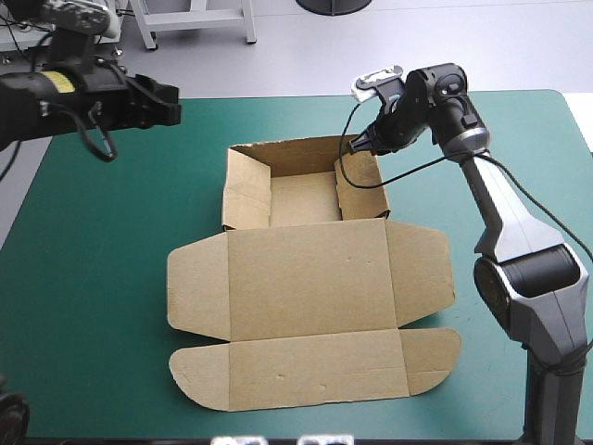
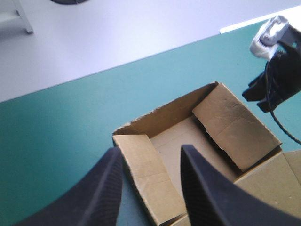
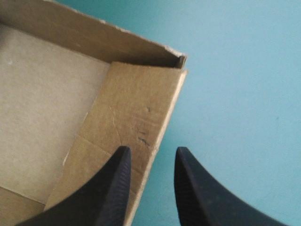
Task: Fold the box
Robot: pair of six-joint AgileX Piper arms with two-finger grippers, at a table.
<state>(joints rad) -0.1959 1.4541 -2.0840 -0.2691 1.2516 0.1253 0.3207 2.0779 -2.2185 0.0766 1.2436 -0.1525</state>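
Teal-green surface (image 1: 93, 278) carries the box (image 1: 306, 269) at its middle, tray far, lid flat near; both grippers being open and empty, lower the right gripper (image 3: 153, 149) squarely astride the tray's right wall (image 3: 136, 113) before pinching, while the left gripper (image 2: 150, 148) hangs raised at the far left.

— Any lettering on the box (image 1: 306, 269)?
— Plain brown board, nothing printed on it.
— That yellow label (image 1: 61, 82) on the left arm (image 1: 28, 100)?
— Too small to make out. No readable text in any view.
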